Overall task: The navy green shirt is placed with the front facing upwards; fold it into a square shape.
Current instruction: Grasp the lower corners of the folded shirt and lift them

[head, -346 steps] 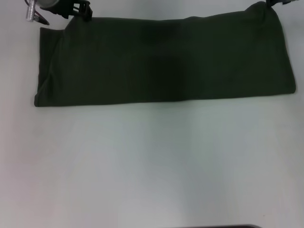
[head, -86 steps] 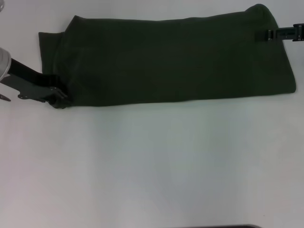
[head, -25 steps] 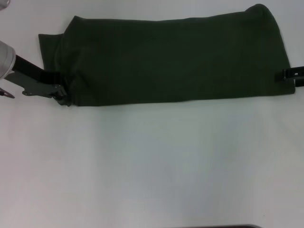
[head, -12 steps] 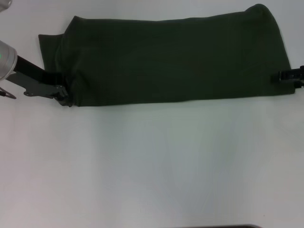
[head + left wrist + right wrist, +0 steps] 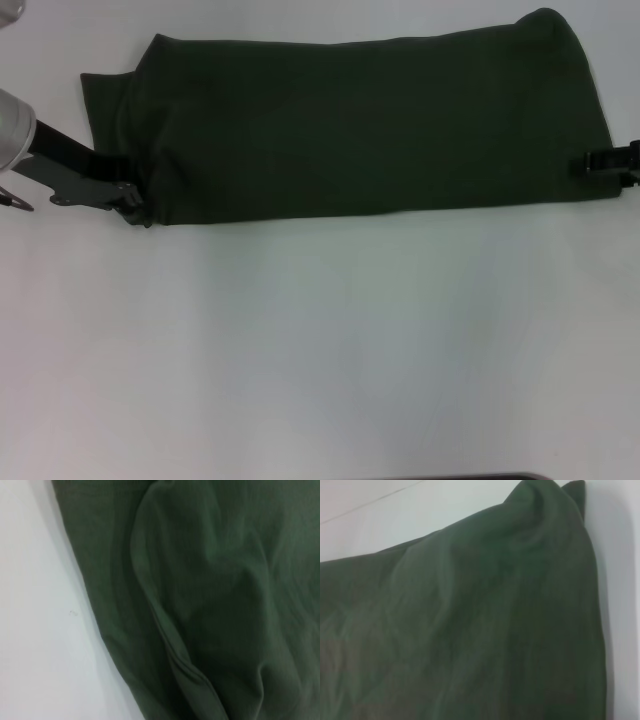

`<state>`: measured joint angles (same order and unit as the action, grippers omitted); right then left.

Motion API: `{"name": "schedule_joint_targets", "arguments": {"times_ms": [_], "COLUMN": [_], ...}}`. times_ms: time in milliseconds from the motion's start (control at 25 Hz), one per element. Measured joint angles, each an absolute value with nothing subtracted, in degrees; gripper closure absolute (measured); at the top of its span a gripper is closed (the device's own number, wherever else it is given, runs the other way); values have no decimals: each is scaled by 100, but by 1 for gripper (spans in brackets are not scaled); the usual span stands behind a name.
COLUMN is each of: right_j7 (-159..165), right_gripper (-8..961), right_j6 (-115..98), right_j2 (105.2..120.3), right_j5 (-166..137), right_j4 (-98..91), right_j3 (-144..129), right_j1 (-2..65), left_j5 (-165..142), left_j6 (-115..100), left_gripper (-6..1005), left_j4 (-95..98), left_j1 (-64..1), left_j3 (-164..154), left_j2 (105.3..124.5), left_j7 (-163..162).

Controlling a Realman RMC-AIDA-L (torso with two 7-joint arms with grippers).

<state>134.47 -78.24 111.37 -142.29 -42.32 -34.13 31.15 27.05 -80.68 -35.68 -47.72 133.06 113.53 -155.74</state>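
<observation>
Bright, even overhead light on white table (image 5: 320,340); faint soft shadows. Dark shirt (image 5: 360,125) underexposed, folds barely readable. Wrist views close, slightly soft.

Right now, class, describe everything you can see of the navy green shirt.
The navy green shirt is dark olive, soft matte knit cloth, folded into a long horizontal band on the white table. Only plain fabric shows, without lettering. Its surface has gentle creases. The left tool meets its lower left corner; the right tool meets its right edge.
</observation>
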Motion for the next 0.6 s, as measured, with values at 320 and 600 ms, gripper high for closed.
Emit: {"name": "schedule_joint_targets", "arguments": {"times_ms": [320,600], "right_j7": [13425,13387], "right_gripper": [81,101], "right_j6": [-7833,-7809], "right_j2": [11170,11170], "right_j5": [-14221,-14216], "right_j4": [-4190,-4091], "right_j3": [-3411,-3410], "right_j1": [3153,3183], "left_j5": [2711,2724], "left_j6": [-8068,-8066], "left_gripper": [970,970], "left_j4": [-3568,-3568], "left_j1": [-4769,-4775], "left_j3": [13307,13306], "left_j2": [11355,11355], "left_j7": [-15573,-15544]}}
